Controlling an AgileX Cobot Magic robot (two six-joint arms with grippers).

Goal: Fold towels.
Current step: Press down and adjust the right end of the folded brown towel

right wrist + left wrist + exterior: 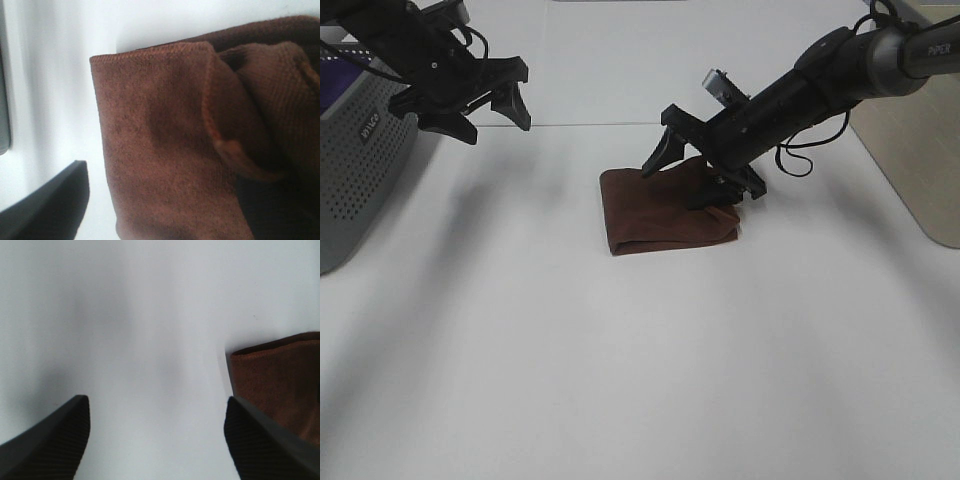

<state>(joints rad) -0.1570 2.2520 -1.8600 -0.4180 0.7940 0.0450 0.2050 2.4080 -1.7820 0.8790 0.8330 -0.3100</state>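
The reddish-brown towel (655, 215) lies folded into a small rectangle in the middle of the white table (640, 360). My right gripper (692, 172) is low over the towel's far right part, jaws wide apart: one finger (660, 155) stands off the back edge and the other rests on the cloth. In the right wrist view the towel (160, 150) fills the frame with a rumpled fold (260, 115), and both fingers show. My left gripper (485, 112) is open and empty, raised at the far left. In the left wrist view its fingers (50, 445) frame bare table and the towel's edge (280, 385).
A grey perforated basket (360, 160) with a purple cloth (345, 65) inside stands at the left edge. A beige surface (920, 150) borders the table at the right. A seam line (580, 125) crosses the table behind the towel.
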